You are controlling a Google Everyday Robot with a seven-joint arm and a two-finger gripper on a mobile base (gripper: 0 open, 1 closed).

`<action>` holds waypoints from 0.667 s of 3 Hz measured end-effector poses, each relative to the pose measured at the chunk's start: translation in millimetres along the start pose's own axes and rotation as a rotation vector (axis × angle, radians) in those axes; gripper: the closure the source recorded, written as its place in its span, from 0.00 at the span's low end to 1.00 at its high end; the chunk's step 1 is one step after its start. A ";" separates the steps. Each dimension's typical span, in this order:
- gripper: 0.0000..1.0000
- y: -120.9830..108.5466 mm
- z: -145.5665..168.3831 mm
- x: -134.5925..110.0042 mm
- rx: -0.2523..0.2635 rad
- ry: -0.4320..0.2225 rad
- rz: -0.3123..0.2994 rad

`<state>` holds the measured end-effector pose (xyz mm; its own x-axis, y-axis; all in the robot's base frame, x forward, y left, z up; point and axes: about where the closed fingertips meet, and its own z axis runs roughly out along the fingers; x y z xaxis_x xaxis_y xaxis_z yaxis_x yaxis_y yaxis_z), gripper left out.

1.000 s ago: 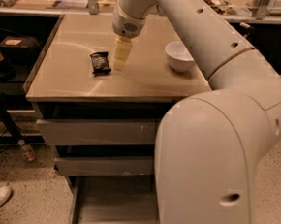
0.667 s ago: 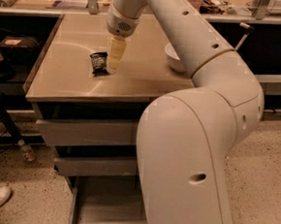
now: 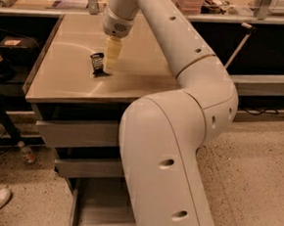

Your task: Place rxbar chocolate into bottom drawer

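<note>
At the end of our arm [image 3: 184, 69], the gripper [image 3: 110, 63] points straight down onto the tabletop [image 3: 61, 81], its pale tip just above the surface. Whether it is spread or closed we cannot tell; from this side it reads as one yellowish block.

Just beside it, on its left in the camera view, is the rxbar chocolate [image 3: 96, 64], a dark wrapper with a pale patch near its far end. It looks partly propped up rather than flat, though we cannot be sure. A vertical approach suits pinching a thin bar off a hard surface, so we judge the step in hand to be the grasp, with the carry not yet begun.

Below the gripper and nearer the camera, the upper drawer fronts [image 3: 76, 132] sit under the table edge. Beneath them the bottom drawer [image 3: 97, 207] stands pulled out, ready to receive the bar.

Our own elbow and forearm cover most of that drawer's floor and its right side, and the frame cuts off its front. Shadow masks any contact between gripper and wrapper.
</note>
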<state>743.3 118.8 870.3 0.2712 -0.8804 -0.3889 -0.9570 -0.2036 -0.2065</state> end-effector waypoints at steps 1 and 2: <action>0.00 -5.0 9.2 -3.0 -0.011 -0.012 -0.003; 0.00 -10.8 16.1 -5.7 -0.012 -0.020 -0.006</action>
<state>753.7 132.9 860.3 0.2792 -0.8703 -0.4058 -0.9564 -0.2145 -0.1980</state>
